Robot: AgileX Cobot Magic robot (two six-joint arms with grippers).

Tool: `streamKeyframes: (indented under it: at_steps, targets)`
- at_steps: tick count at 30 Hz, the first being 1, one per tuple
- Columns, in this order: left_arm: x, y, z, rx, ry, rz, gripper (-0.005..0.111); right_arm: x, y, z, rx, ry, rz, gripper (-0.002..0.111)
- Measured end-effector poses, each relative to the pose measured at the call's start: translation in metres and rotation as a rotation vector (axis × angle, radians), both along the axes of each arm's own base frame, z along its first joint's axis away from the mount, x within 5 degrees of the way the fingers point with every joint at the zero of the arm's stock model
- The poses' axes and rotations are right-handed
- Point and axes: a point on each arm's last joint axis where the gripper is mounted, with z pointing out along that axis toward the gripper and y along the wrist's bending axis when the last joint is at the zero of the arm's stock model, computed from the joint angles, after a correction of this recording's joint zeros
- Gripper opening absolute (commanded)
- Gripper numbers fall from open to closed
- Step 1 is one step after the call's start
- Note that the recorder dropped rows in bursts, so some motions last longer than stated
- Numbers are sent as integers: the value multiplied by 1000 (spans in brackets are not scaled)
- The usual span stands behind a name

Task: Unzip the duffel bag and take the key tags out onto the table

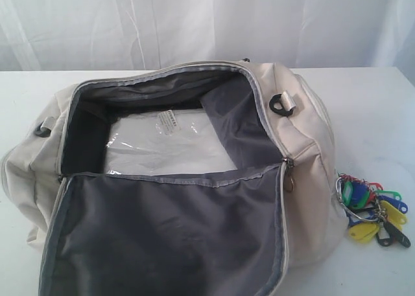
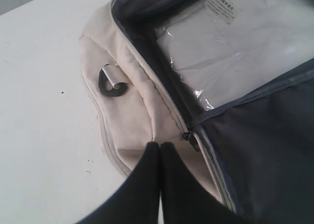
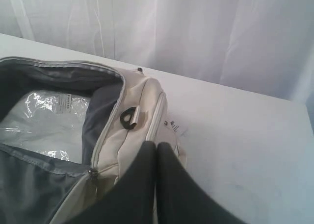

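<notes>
duffel bag (image 1: 305, 134) unzipped, flap folded toward the near edge of the table (image 1: 376, 102). key tags (image 1: 373, 208) on the desk just beside the bag's right end, toward the right edge. Inside the bag: plastic-wrapped pack (image 1: 162, 144), printed label (image 2: 223, 3), text too small to read. left gripper (image 2: 160, 144) and right gripper (image 3: 156, 144): fingers pressed together, gripping nothing.

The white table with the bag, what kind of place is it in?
Probably a lab or test set-up, not a home: a white table, a plain white curtain behind, and a duffel bag with key tags beside it.
</notes>
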Motion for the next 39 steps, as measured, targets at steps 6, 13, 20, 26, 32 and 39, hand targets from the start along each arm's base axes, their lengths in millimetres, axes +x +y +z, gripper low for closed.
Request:
streamKeyframes:
  at_steps: [6, 13, 20, 26, 32, 39]
  targets:
    - [-5, 10, 6, -27, -37, 39, 0, 0, 0, 0, 1, 0, 0, 0]
    - [-28, 51, 24, -81, -172, 279, 0, 0, 0, 0, -2, -2, 1, 0]
    - [-83, 78, 42, -132, -397, 484, 0, -1, -1, 0, 16, 4, -5, 0]
    - [-131, 82, 47, -172, -576, 532, 0, -1, -1, 0, 25, 8, -8, 0]
    - [-172, 82, 40, -215, -727, 527, 0, -1, -1, 0, 27, 9, -9, 0]
    - [-165, 83, 18, -158, -702, 574, 0, -3, -1, 0, 37, 9, -5, 0]
